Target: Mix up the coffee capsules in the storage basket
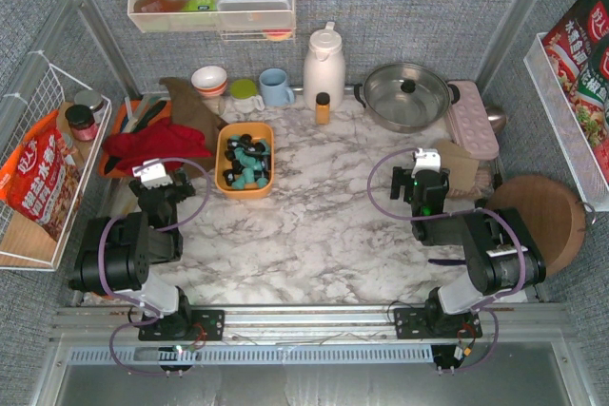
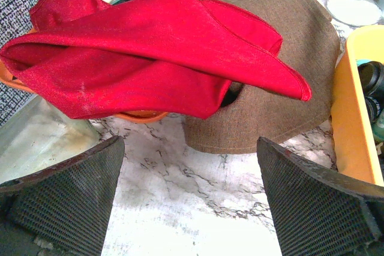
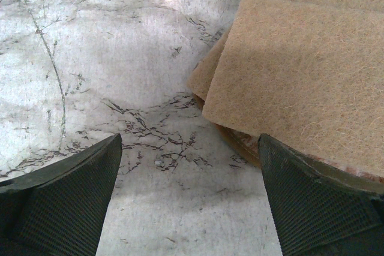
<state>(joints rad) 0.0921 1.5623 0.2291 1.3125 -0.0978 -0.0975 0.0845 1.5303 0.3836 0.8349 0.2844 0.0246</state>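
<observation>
Many coffee capsules, teal and black jumbled together, lie in the storage basket. It stands on the marble table, left of centre and toward the far side. Just left of it lies a brown cloth, with a red cloth bunched partly over it. The left gripper hangs near these cloths, to the near left of the basket, fingers spread wide with only bare table between them. Well apart on the right, the right gripper is likewise wide open and empty, over bare marble just beside a tan fibrous pad. Beyond the basket stand a blue mug and a white jug.
</observation>
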